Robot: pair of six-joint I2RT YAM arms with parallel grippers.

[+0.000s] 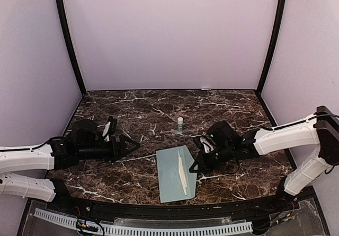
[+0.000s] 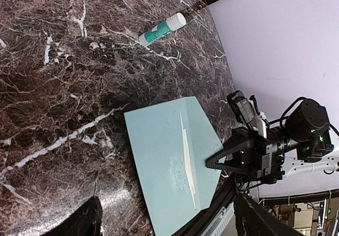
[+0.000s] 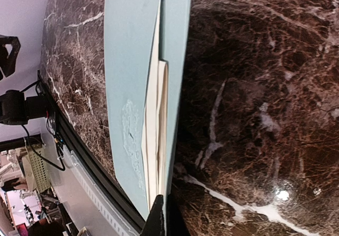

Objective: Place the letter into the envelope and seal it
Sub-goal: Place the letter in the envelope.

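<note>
Left claw point(image 1: 125, 138) spread wide, empty, apart from the envelope point(image 1: 170, 177) lying on the worktop point(image 1: 132, 106). Right claw point(image 1: 194, 167) closed, tip at the envelope's right edge. Letter point(image 3: 159, 124) inside, cream edge showing.

Left arm point(image 1: 26, 159) lies low, reaching in from the left edge; left hand point(image 1: 125, 136) points toward centre, fingers spread wide. Right arm point(image 1: 286, 135) comes in from the right, elbow bent back near its base. Right hand point(image 1: 194, 167) tilts down and leftward, fingers pressed together to one point.
</note>
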